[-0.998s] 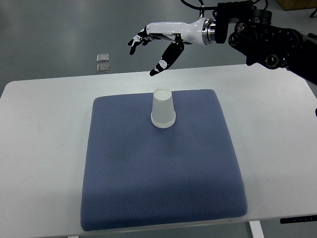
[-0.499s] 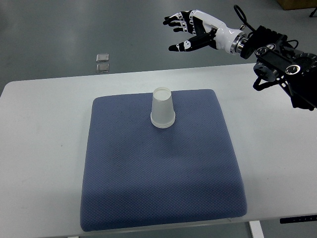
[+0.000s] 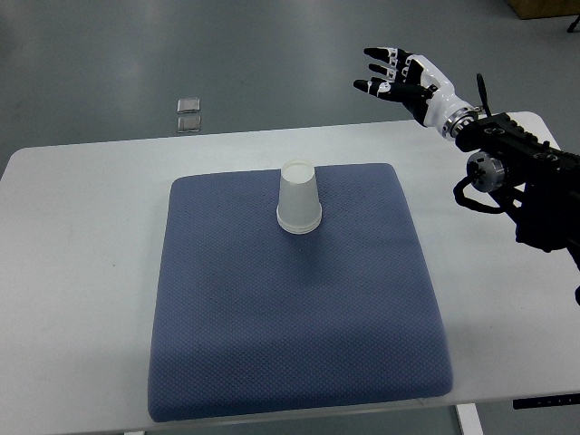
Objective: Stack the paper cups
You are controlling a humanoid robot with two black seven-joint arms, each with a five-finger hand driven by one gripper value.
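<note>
Your white paper cup stack (image 3: 298,198) sits upside down, rim down, on the far middle of the blue padded mat (image 3: 299,353). It reads as one cup from above; you can't tell how many are nested. It stands upright and nothing touches it, so it looks like a finished placement, though that's my judgement.

The mat lies on the white table (image 3: 82,272), probably to keep cups from sliding or denting.

Your right hand (image 3: 403,77), white with black fingertips, hangs well apart from the cup, past the table's far right edge, fingers spread, holding nothing. Left arm isn't visible.

Two small metal squares (image 3: 188,114) lie on the grey floor beyond the table.
</note>
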